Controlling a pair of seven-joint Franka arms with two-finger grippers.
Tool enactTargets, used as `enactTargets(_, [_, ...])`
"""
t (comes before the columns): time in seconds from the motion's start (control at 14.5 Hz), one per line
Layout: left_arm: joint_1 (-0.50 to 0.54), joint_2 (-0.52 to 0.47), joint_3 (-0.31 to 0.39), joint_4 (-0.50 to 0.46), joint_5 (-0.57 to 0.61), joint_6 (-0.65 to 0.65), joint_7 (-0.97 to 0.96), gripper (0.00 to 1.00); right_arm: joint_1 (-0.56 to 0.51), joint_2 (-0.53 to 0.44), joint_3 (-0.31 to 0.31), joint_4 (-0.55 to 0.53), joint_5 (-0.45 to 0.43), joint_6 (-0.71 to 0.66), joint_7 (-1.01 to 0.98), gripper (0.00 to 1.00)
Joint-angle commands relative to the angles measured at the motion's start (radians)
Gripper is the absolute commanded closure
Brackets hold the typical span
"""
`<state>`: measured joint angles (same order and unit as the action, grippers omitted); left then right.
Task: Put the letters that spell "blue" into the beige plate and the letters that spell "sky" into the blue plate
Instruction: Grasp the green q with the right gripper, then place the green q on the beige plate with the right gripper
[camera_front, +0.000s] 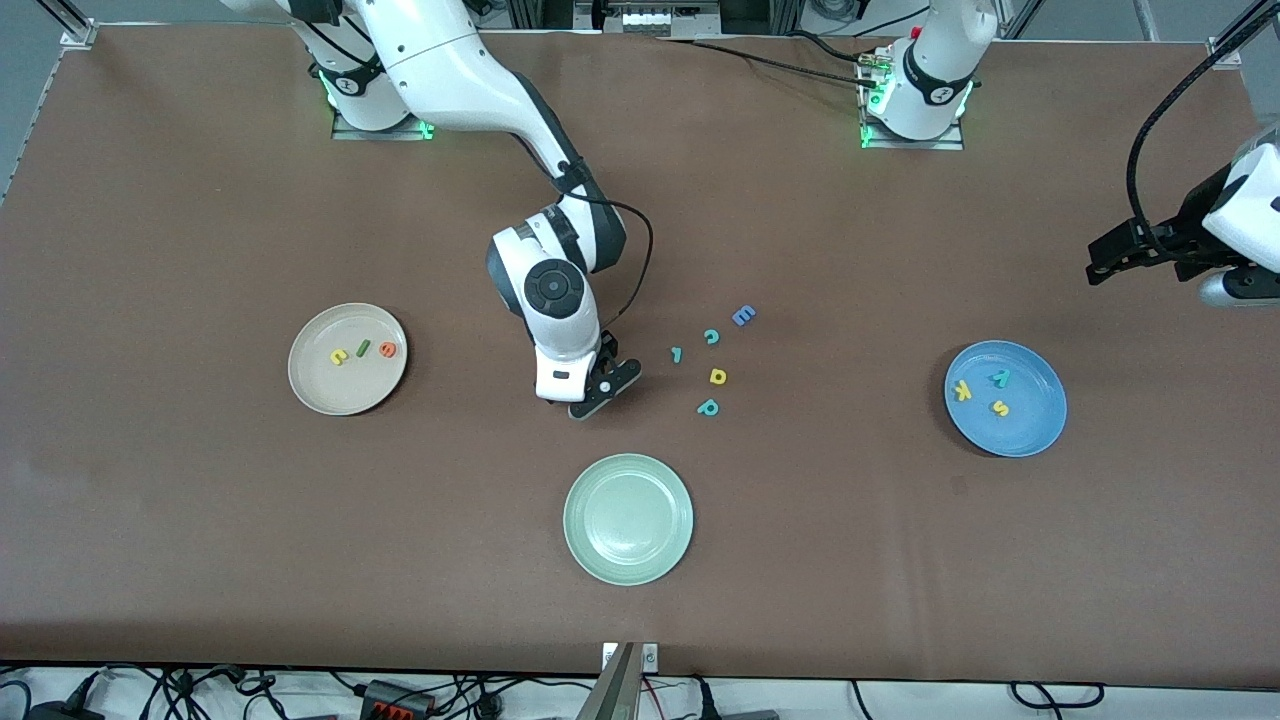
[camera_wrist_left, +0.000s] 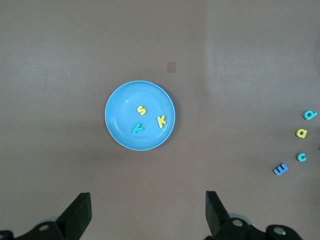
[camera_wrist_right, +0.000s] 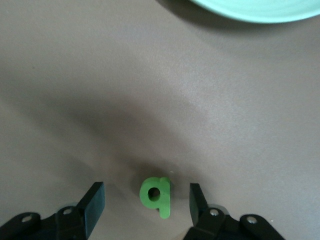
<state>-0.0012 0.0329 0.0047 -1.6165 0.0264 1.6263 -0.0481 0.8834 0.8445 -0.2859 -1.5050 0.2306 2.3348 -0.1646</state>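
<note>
Right gripper (camera_front: 603, 388) down over the green b (camera_wrist_right: 156, 196), last letter for the beige plate (camera_front: 310, 395).

The b lies flat on the table between the two fingers, gaps on both sides, nothing gripped yet; jaws part-open, touching neither side. Its stem runs along the fingers, so they would close across the narrow width. Spot is mid-table, just farther from the camera than the green plate (camera_front: 628, 520). Beige plate, toward the right arm's end, holds u (camera_front: 339, 356), l (camera_front: 364, 349), e (camera_front: 387, 349). Blue plate (camera_front: 1040, 430) holds s (camera_front: 999, 407), k (camera_front: 962, 391), y (camera_front: 999, 377). Left gripper (camera_wrist_left: 147, 212) waits high over the blue plate, wide open, empty. The right arm is plainly the nearer to the b.
</note>
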Motion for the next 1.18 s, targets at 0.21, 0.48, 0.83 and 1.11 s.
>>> enactTargets(0.21, [0.012,0.013,-0.014,0.035,-0.025,-0.036,0.022,0.0,0.002,0.01,0.001,0.011,0.004,-0.034,-0.019,0.34])
enactTargets(0.48, [0.007,0.013,-0.015,0.036,-0.025,-0.039,0.017,0.0,0.0,0.008,0.001,0.011,0.003,-0.043,-0.019,0.46])
enactTargets(0.83, [0.007,0.013,-0.015,0.036,-0.025,-0.039,0.016,0.0,-0.006,0.008,0.001,0.012,0.004,-0.041,-0.019,0.6])
enactTargets(1.11, [0.006,0.013,-0.015,0.036,-0.025,-0.039,0.014,0.0,-0.014,0.008,0.001,0.012,0.003,-0.041,-0.019,0.81])
